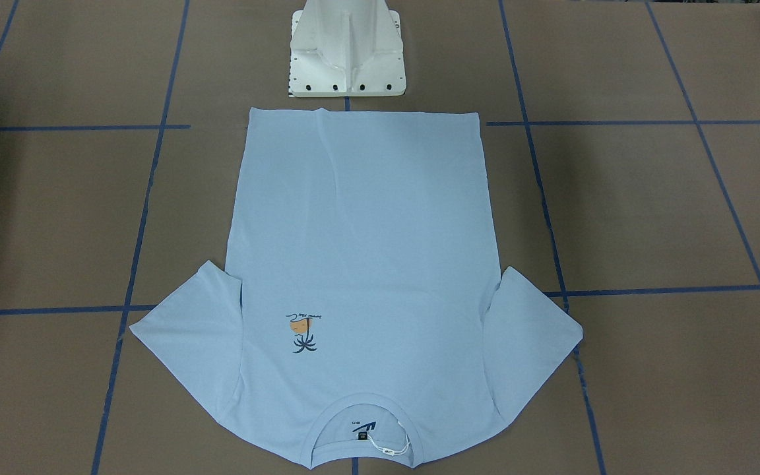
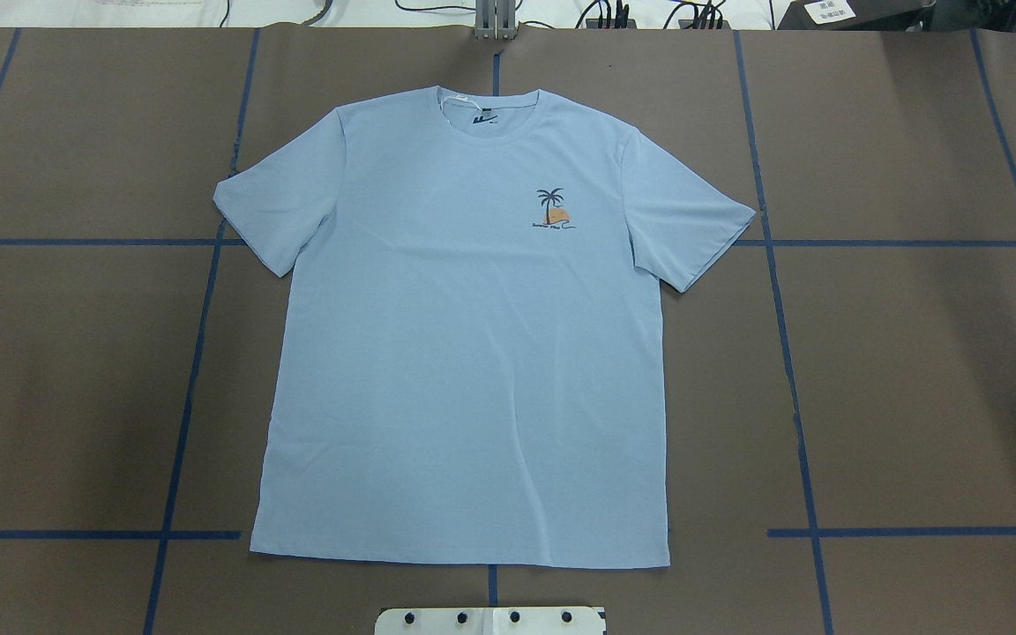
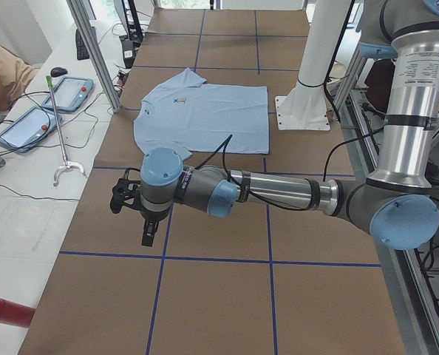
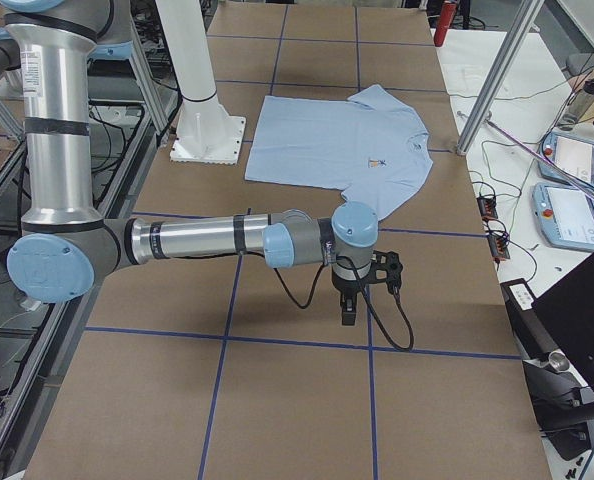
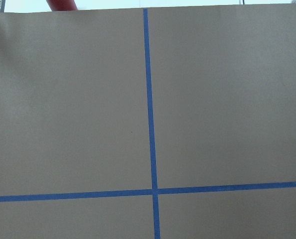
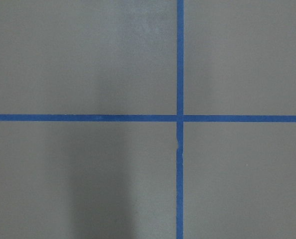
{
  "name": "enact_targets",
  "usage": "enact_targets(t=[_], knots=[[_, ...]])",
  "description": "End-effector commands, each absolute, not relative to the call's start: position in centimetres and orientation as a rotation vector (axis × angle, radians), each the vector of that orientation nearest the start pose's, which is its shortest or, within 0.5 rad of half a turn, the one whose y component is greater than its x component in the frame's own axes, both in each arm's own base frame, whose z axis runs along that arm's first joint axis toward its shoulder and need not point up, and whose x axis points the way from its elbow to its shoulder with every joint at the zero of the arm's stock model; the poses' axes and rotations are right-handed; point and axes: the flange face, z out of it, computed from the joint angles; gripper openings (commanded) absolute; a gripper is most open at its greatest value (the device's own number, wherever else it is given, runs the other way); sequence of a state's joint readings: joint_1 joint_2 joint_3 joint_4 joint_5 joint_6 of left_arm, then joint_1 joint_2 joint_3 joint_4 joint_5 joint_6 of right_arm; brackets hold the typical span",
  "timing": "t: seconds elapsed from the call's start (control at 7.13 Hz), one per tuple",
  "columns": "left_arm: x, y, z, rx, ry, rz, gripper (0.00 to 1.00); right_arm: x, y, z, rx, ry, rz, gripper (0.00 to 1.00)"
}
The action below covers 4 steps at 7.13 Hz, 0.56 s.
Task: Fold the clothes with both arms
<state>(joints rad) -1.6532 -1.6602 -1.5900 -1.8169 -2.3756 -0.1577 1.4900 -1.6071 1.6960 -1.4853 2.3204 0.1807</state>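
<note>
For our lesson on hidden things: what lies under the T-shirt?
The T-shirt lies flat on the brown table. Blue tape lines run in beneath its edges; their covered stretches cannot be seen.

Brown table (image 2: 914, 379), blue tape grid (image 2: 784, 353); light blue T-shirt (image 2: 464, 353) flat, print up; white pedestal base (image 1: 347, 66) just beside hem.

The left arm (image 3: 278, 194) stands with its upper link upright, bends at the elbow and stretches its forearm out level. Its wrist turns the left gripper (image 3: 147, 238) straight down; whether the jaws are parted cannot be told. The right arm (image 4: 197, 240) mirrors this pose, the right gripper (image 4: 348, 316) likewise pointing down, jaws unreadable.
</note>
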Motion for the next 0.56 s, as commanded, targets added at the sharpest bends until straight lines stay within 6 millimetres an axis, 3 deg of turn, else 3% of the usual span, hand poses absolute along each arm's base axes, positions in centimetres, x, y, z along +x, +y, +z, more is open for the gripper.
enact_targets(t=[0.0, 0.14, 0.28, 0.42], knots=[[-10.5, -51.1, 54.6, 0.372, 0.808, -0.054, 1.00, 2.0, -48.1, 61.1, 0.122, -0.773, -0.005, 1.00], [-10.1, -48.5, 55.3, 0.371, 0.817, -0.048, 1.00, 1.6, -47.9, 61.7, 0.114, -0.772, -0.013, 1.00], [-9.8, -47.9, 55.8, 0.357, 0.851, -0.047, 1.00, 0.9, -47.6, 62.0, 0.119, -0.774, -0.029, 1.00], [-7.2, -48.0, 55.2, 0.342, 0.885, 0.015, 1.00, -3.6, -47.7, 61.0, 0.131, -0.791, -0.127, 1.00]])
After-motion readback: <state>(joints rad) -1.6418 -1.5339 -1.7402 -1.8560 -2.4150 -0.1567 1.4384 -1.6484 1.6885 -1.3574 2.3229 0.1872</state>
